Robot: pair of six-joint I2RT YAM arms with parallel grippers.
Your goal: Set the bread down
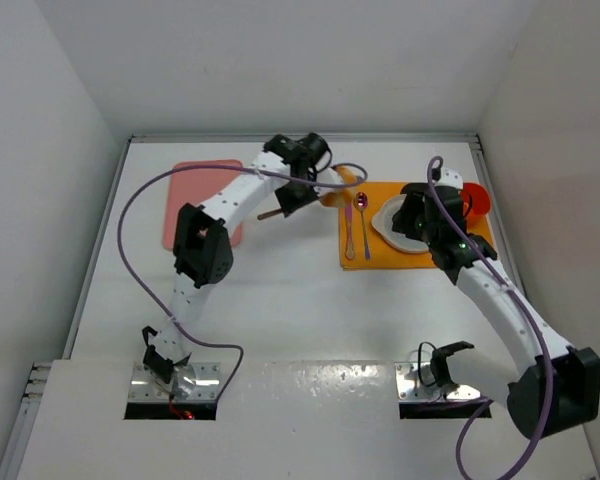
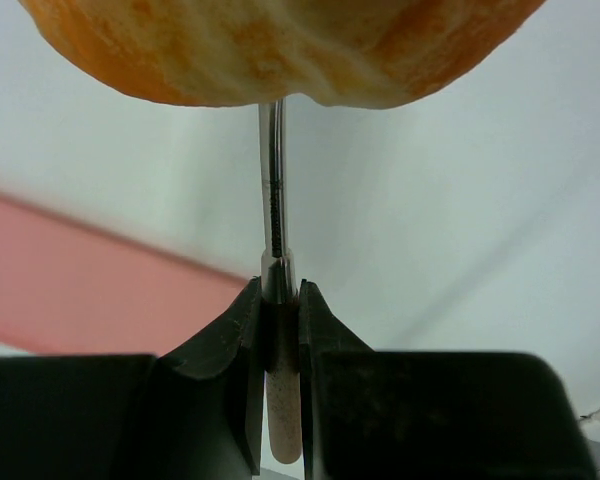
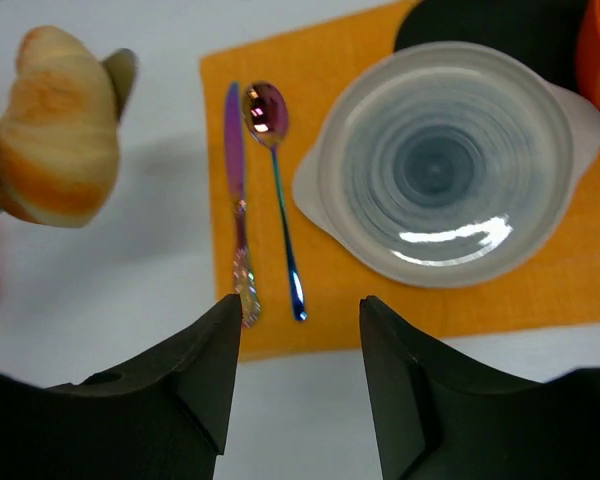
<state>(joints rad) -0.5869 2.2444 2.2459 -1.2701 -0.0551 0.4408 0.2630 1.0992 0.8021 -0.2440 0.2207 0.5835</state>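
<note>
Left end effector (image 2: 278, 305) clamped shut on utensil (image 2: 272, 200); bread (image 3: 50, 130) stuck on its tip, above worktop (image 3: 130, 280), off mat (image 3: 310, 60) at 9 o'clock. Right end effector (image 3: 300, 312) half open, empty. Likely target is bowl (image 3: 450, 165), 3 o'clock from bread: you carry level, clear spoon (image 3: 270, 110), lower slowly.

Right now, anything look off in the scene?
The bread is not gripped directly: it rides on the tip of a thin metal stem pinched in the left fingers, up in the air left of the orange mat. Knife, spoon and bowl lie tidy on the mat.
</note>
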